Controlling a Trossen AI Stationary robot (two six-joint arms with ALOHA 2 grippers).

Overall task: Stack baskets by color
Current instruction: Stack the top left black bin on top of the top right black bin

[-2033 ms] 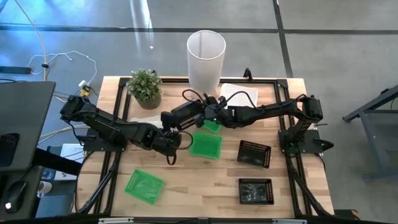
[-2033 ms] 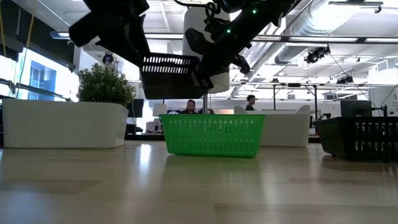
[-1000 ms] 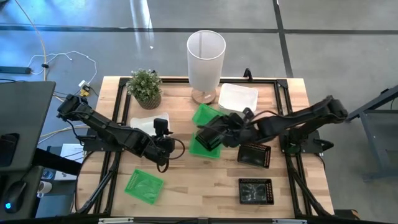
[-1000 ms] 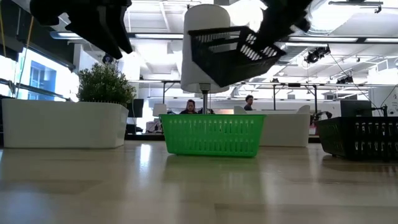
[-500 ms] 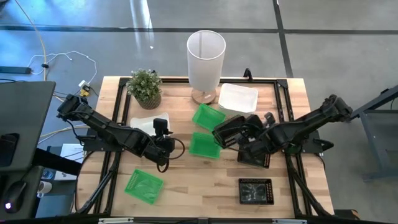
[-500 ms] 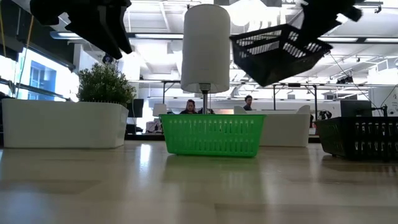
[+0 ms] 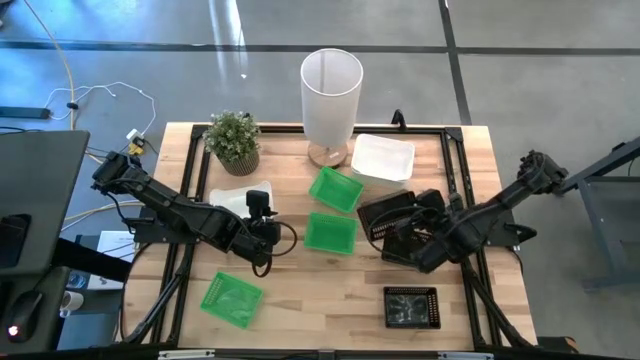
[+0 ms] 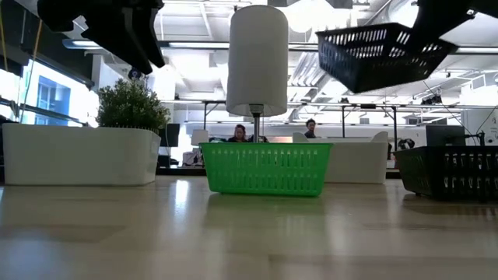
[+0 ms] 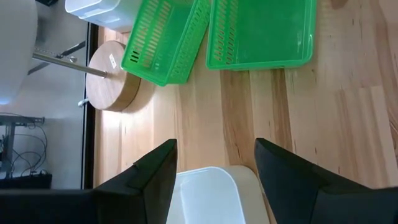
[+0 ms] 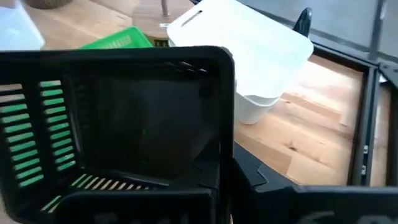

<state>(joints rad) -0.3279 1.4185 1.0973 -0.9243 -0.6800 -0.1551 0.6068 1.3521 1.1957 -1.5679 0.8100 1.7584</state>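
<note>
My right gripper [image 7: 418, 225] is shut on a black mesh basket [image 7: 385, 215], which hangs in the air over the table's right half and shows high up in the low view [image 8: 381, 54]. Another black basket [image 7: 411, 307] lies near the front right. Three green baskets [image 7: 335, 188] [image 7: 330, 232] [image 7: 231, 298] rest on their bottoms on the table. A white basket [image 7: 382, 157] sits at the far right. My left gripper [image 9: 214, 180] stands open above another white basket [image 9: 208, 196], touching nothing. My right gripper holds the black basket by the wall facing the table's right edge [image 10: 214, 177], close to a corner. It comes from the right, slanting down. The basket is lifted clear, opening upward and about level [image 8: 381, 54]; the fingers show on either side of the wall.
A tall white lamp [image 7: 331, 90] on a round wooden foot [image 9: 112, 84] stands at the far middle, with a potted plant [image 7: 233, 140] to its left. The black frame rails [image 7: 462, 170] run along the table's sides. People sit in the room beyond.
My right gripper has carried the black basket toward the table's right edge, from above the green baskets to above the right half. The wrist has rolled, and the basket has turned from tilted to about level, still lifted clear.
</note>
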